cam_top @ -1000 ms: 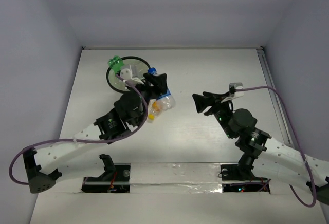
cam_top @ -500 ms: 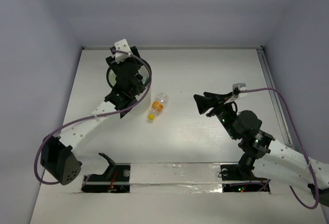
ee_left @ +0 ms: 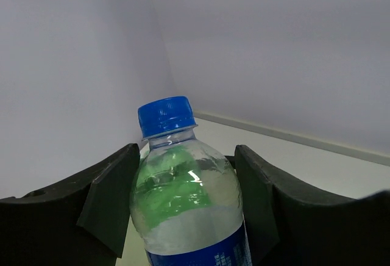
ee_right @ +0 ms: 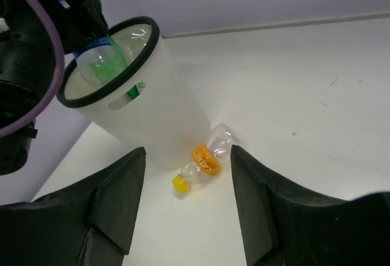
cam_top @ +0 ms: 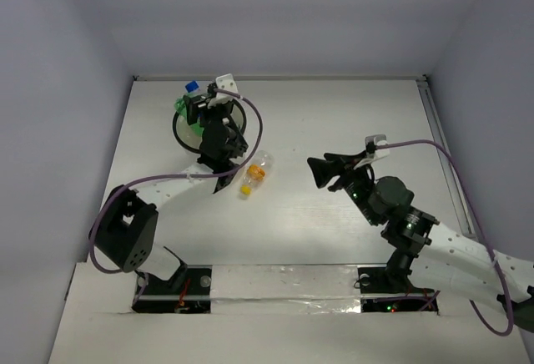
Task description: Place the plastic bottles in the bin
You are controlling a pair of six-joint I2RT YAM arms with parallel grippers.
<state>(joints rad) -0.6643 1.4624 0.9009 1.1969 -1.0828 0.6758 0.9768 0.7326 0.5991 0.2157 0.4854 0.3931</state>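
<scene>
Bottle with blue cap (ee_left: 183, 217), clamped in left gripper (ee_left: 186, 156), has been carried from beside the bin (ee_right: 146, 125) to over its far rim, apparently ready to drop. Yellow-capped bottle (ee_right: 204, 159) lies just beside the bin. Right gripper (cam_top: 315, 170) hovers, fingers apart.

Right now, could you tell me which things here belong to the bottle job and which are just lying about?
Job: blue-capped bottle in the left hand; yellow-capped bottle on the table; green bottle inside the bin.
Not the job: purple cables; taped strip at the near edge.
</scene>
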